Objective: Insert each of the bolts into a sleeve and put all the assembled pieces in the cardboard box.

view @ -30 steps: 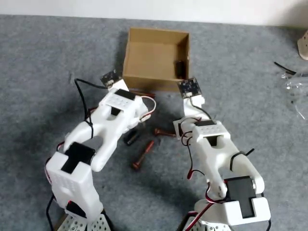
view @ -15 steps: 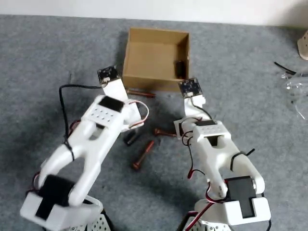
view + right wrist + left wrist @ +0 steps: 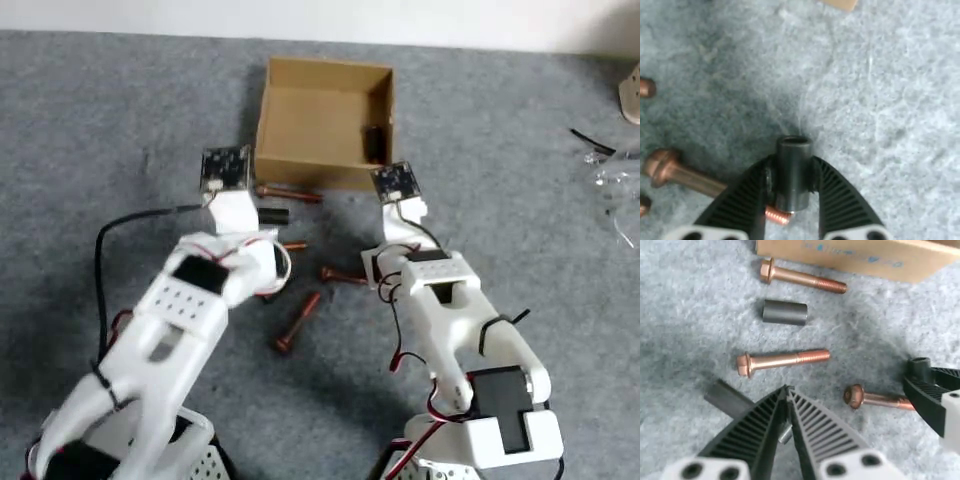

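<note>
Seemingly mid-assembly: grips a sleeve [image 3: 793, 180] in the right claw [image 3: 792, 166] near the 5 o'clock corner of the cardboard box [image 3: 315, 172], long axis along the fingers, bore opening past the fingertips. Holds the left claw [image 3: 788, 390] clenched on nothing over the carpet [image 3: 520, 150]. Calls next, probably, for releasing it and lifting a bolt [image 3: 782, 360], lying head toward 9 o'clock and shank toward 3.

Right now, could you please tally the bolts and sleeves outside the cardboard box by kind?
Copper-coloured metal bolts: 4
Dark grey cylindrical metal sleeves: 3, one held in the right gripper
Total: 7
</note>
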{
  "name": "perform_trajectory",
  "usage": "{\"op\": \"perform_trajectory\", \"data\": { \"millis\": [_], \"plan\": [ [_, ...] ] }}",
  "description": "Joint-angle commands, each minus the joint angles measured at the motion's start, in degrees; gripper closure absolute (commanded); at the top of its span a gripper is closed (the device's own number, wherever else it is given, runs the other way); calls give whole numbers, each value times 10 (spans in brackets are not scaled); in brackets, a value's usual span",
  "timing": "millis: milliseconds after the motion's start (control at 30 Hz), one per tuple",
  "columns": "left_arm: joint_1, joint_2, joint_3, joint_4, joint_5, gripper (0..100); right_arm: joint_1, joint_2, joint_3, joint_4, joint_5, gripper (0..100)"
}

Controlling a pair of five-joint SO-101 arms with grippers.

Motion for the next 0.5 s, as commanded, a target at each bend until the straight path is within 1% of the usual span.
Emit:
{"op": "perform_trajectory", "data": {
  "millis": [0, 100, 167, 300, 400, 467],
  "plan": [
    [1, -60, 63, -110, -10, 995, 11, -7, -23, -15, 9, 995],
    [1, -62, 81, -144, -9, 995, 11, -7, -23, -15, 9, 995],
    [0, -61, 81, -147, -7, 995, 11, -6, -23, -15, 9, 995],
    [-25, -55, 79, -148, -4, 995, 11, -4, -23, -15, 9, 995],
    [-31, 7, 37, -145, 4, 994, 9, -4, -23, -15, 9, 995],
    [-32, 83, -4, -124, 36, 994, 9, -4, -23, -16, 9, 995]
  ]
}}
